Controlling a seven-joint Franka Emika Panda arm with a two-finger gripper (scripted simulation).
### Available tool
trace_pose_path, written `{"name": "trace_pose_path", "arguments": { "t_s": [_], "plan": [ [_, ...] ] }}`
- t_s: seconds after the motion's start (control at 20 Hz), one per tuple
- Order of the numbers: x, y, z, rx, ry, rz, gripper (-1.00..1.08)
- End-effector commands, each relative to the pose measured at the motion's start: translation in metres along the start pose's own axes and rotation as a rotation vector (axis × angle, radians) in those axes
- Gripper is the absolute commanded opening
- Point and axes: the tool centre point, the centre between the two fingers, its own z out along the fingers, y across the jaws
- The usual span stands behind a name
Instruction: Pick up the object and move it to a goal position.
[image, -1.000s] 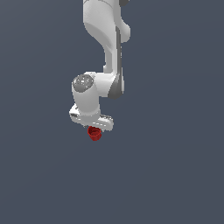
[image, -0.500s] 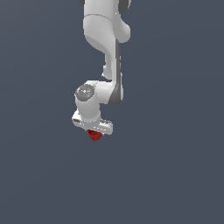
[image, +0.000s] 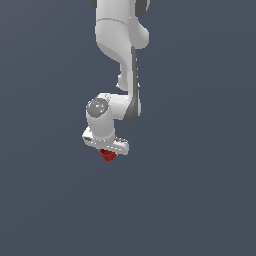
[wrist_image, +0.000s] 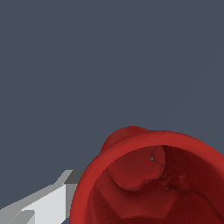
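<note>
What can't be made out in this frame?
- Fingertips: exterior view, hidden under the gripper body; grip cannot be confirmed.
- Cup: exterior view, mostly covered by the gripper; wrist view, cut off by the frame edges.
- Second finger: wrist view, only one finger shows.
- Goal: unmarked in both views.

no readable text, seemingly no labels

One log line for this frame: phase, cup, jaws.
phase: grasp | cup: red, under the gripper, close to wrist camera | jaws: hidden in exterior view, state unclear | goal: not visible
</note>
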Motion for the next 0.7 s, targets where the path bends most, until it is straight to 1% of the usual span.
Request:
{"name": "trace_pose_path", "arguments": {
  "t_s": [0.0, 0.35, 0.65],
  "plan": [
    [0.0, 0.0, 0.001, 0.0, -0.001, 0.0, -1.0],
    [0.003, 0.0, -0.003, -0.001, 0.008, 0.009, -1.0],
    [0.021, -0.001, -0.021, -0.009, 0.049, 0.057, -1.0]
  ]
}}
